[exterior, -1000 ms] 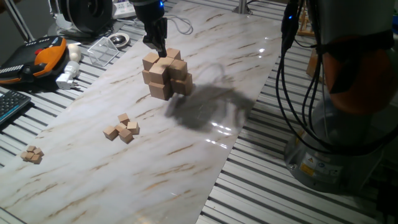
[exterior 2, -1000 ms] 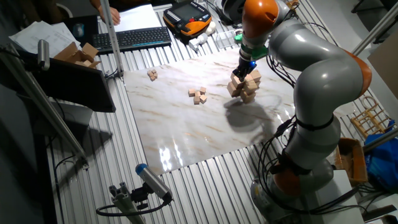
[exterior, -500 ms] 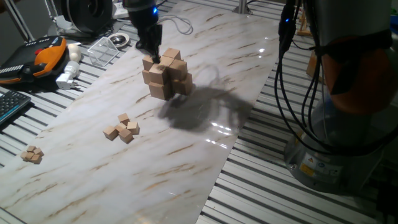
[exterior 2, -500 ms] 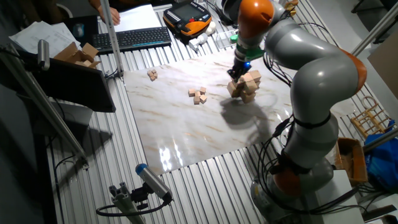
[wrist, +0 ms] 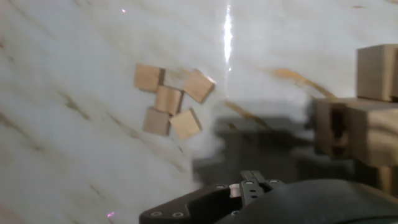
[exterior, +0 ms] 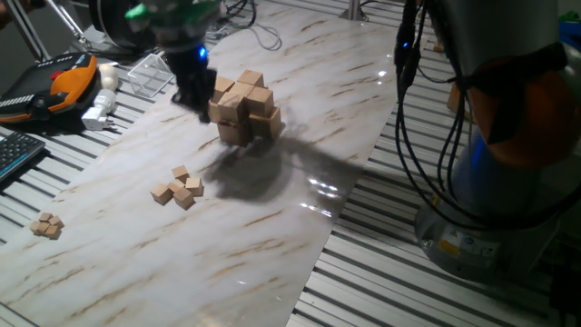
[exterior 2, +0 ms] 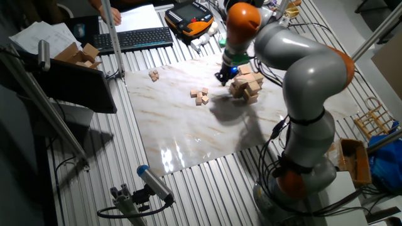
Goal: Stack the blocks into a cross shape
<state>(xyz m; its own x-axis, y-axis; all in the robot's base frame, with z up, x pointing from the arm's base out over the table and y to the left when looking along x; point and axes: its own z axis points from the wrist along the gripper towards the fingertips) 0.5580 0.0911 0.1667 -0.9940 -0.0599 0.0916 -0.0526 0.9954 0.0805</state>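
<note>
The black two-finger gripper [exterior: 192, 89] (motion-blurred; finger state cannot be told) hangs just beside the tiered light-tan wooden cross shape [exterior: 243, 109]. Five small tan wooden blocks [exterior: 179, 187] lie clustered on the marble-patterned table [exterior: 272, 227].

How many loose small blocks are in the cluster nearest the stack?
5, touching in one cluster on the marble beside the stack. A farther group lies toward the keyboard; its count is unclear.

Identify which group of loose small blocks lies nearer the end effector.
The five-block group mid-table; the other small group sits further off near the table's edge, well beyond the end effector.
</note>
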